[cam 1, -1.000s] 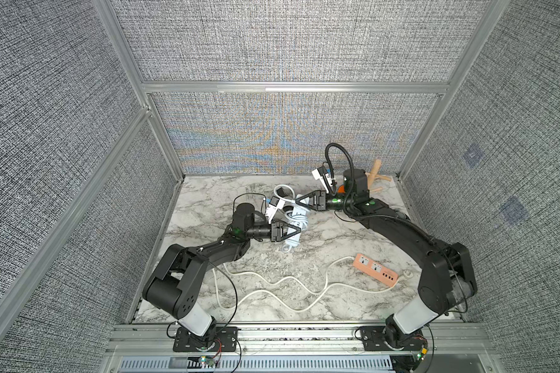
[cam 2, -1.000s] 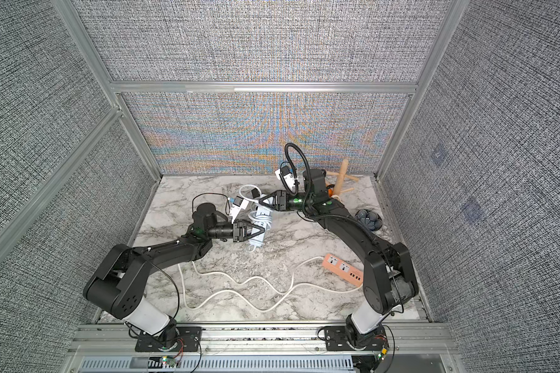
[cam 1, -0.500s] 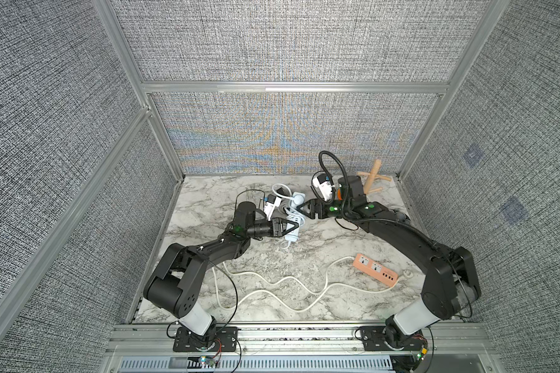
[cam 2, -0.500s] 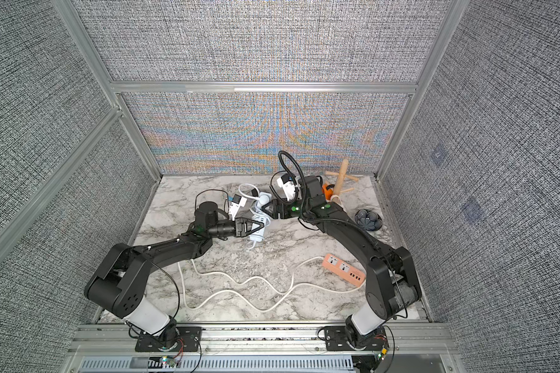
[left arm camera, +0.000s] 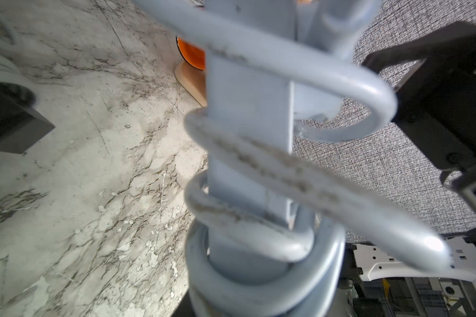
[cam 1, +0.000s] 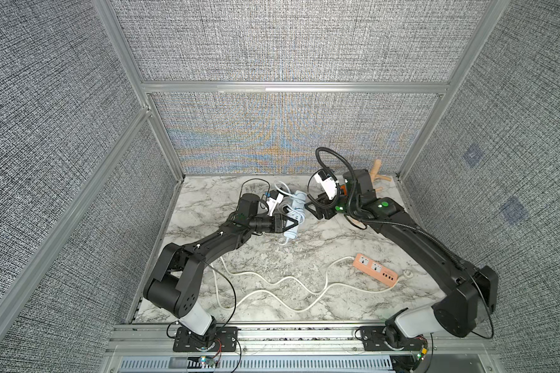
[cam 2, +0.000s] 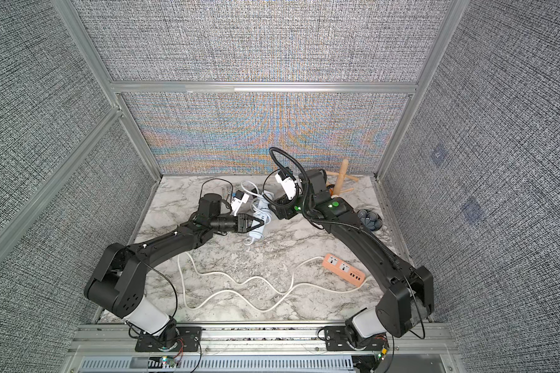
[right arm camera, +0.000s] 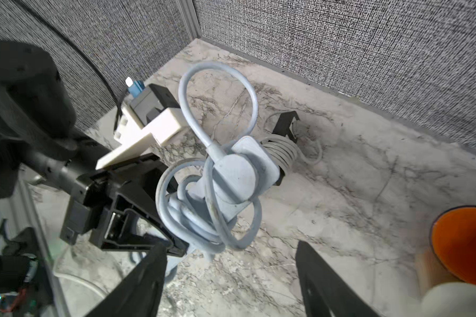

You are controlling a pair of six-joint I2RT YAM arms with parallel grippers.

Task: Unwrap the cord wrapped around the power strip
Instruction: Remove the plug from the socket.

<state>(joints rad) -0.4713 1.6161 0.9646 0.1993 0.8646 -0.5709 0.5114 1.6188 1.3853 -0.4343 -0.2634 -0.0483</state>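
A pale blue power strip point(cam 1: 294, 215) point(cam 2: 261, 217) with its pale blue cord point(right arm camera: 204, 219) coiled around it is held off the marble floor near the back middle. My left gripper point(cam 1: 290, 223) point(cam 2: 255, 223) point(right arm camera: 176, 214) is shut on the strip's lower part, over the coils. The plug point(right arm camera: 241, 170) rests against the strip's upper end, and one loose loop point(right arm camera: 217, 68) stands out above it. In the left wrist view the strip point(left arm camera: 248, 137) and cord point(left arm camera: 300, 71) fill the frame, hiding the jaws. My right gripper point(cam 1: 314, 210) point(cam 2: 277, 210) point(right arm camera: 231, 274) is open beside the strip, holding nothing.
An orange power strip point(cam 1: 374, 269) with a long white cord point(cam 1: 272, 287) lies unwrapped at the front right. A second bundle of grey cord point(right arm camera: 283, 149) lies behind the blue strip. A wooden peg stand point(cam 1: 377, 174) and an orange cup point(right arm camera: 462, 241) stand at the back right.
My right gripper has opened wider and turned beside the strip. My left gripper has carried the strip a little toward the back.
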